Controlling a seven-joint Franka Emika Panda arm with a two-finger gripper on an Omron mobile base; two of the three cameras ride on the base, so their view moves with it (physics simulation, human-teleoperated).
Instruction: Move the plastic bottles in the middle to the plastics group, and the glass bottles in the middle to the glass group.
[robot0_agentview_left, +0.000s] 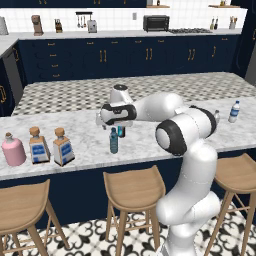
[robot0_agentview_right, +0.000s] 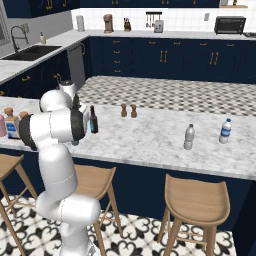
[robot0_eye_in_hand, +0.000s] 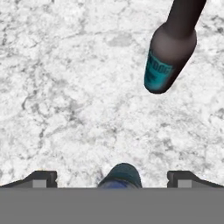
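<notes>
Two bottles crowd the open tool (robot0_eye_in_hand: 112, 177): teal-blue bottle (robot0_eye_in_hand: 121, 176), dark bottle (robot0_eye_in_hand: 169, 52).

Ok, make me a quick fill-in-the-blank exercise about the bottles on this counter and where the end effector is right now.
1. The end effector hangs with its jaws ____ above the small teal-blue bottle.
2. The label on the slim dark bottle is ____ in colour.
3. The pink flask stands on the marble counter beside two square bottles closed with ____ stoppers.
4. The water bottle at the counter's far end has a ____ cap.

Missing words: open; teal; cork; blue
</notes>
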